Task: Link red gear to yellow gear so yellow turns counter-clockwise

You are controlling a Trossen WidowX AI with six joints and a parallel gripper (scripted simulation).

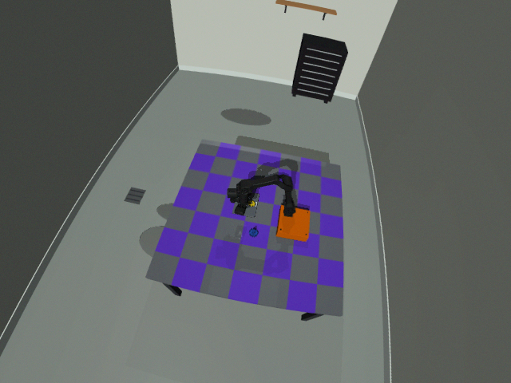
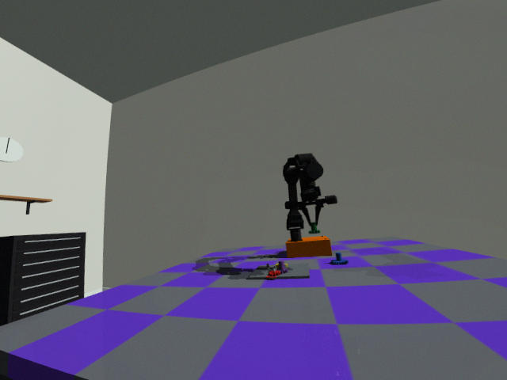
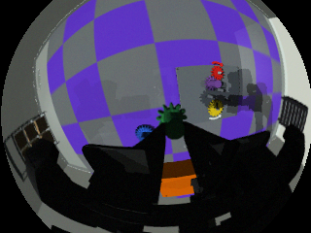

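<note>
The pincer (image 2: 314, 223) (image 3: 174, 126) was nearly closed, its two fingers pinching the green gear (image 2: 314, 229) (image 3: 171, 116) by its raised hub. The narrow gap between the fingertips was filled by that hub, and the gear's toothed rim stuck out beyond them. The green gear hung in the air, clear of the tabletop (image 1: 218, 280) (image 2: 291, 339) (image 3: 126, 39) and of the grey board (image 1: 251, 212) (image 2: 300, 272) (image 3: 191, 97).

On the board, the red gear (image 2: 273, 273) (image 3: 217, 73) sat close to a purple gear (image 2: 281, 266) (image 3: 213, 83), with the yellow gear (image 1: 251, 203) (image 3: 215, 108) on the purple gear's other side. Whether the purple gear's teeth met either neighbour's, and whether it sat fully flat, could not be told. The blue gear (image 1: 253, 232) (image 2: 339, 260) (image 3: 145, 132) stood on the tabletop, off the board, hub upward and apart from the pincer. The black arm (image 1: 263, 181) (image 2: 293, 190) rose from an orange block (image 1: 294, 226) (image 2: 308, 248) (image 3: 177, 186).
</note>
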